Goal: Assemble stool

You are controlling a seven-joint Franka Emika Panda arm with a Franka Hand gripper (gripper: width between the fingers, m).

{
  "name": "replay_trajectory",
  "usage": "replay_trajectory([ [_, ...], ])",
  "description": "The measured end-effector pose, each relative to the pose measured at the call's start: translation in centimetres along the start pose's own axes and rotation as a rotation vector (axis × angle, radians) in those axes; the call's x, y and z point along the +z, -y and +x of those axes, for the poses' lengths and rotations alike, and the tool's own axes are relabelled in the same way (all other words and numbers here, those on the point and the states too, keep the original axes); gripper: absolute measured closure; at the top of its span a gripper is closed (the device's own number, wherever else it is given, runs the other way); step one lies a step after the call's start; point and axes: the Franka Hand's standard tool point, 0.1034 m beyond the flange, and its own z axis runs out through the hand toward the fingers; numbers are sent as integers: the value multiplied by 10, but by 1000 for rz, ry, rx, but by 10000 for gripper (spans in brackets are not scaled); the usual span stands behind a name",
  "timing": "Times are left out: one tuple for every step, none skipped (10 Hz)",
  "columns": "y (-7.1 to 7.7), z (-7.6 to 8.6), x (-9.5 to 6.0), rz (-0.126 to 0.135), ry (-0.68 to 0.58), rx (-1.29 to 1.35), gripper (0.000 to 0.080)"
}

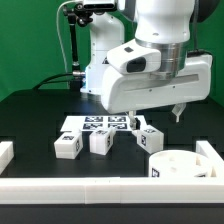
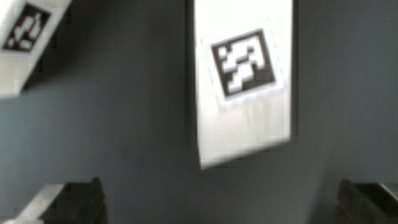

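Pincer (image 1: 158,120) is open: the two fingers hang wide apart with nothing between them. The wrist view agrees, with dark fingertips (image 2: 71,203) at either side and a white tagged piece showing below the gap. It hangs clear above the parts on the large white robot arm (image 1: 150,55). The black table (image 1: 30,120) is edged by long white border bars (image 1: 100,188) along the near side and at both ends. The low round drum-shaped white plastic seat (image 1: 178,165) sits in the near corner at the exterior view's right, just inside the bars, with nothing fitted to it. The thin flat white marker board (image 1: 98,124) lies mid-table behind the loose parts. Three small blocky white tagged pieces stand in a loose row: first leg (image 1: 68,146) at the exterior view's left, second leg (image 1: 101,141) in the middle, third leg (image 1: 150,138) nearest the seat and roughly below the pincer. The wrist view shows a white tagged piece (image 2: 240,85), probably that third leg; cannot confirm. Judgement: early stage, approach for a first pick. Next move calls for lowering, centring the jaws across the leg's narrow faces, then closing squarely.
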Motion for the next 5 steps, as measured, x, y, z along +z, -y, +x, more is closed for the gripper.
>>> replay_trajectory([
  [3, 3, -1, 12, 70, -6, 151],
  [5, 5, -1, 20, 121, -10, 151],
  [6, 4, 1, 28, 170, -12, 151],
  [9, -3, 3, 43, 259, -16, 151],
  [11, -1, 9, 41, 316, 5, 151],
])
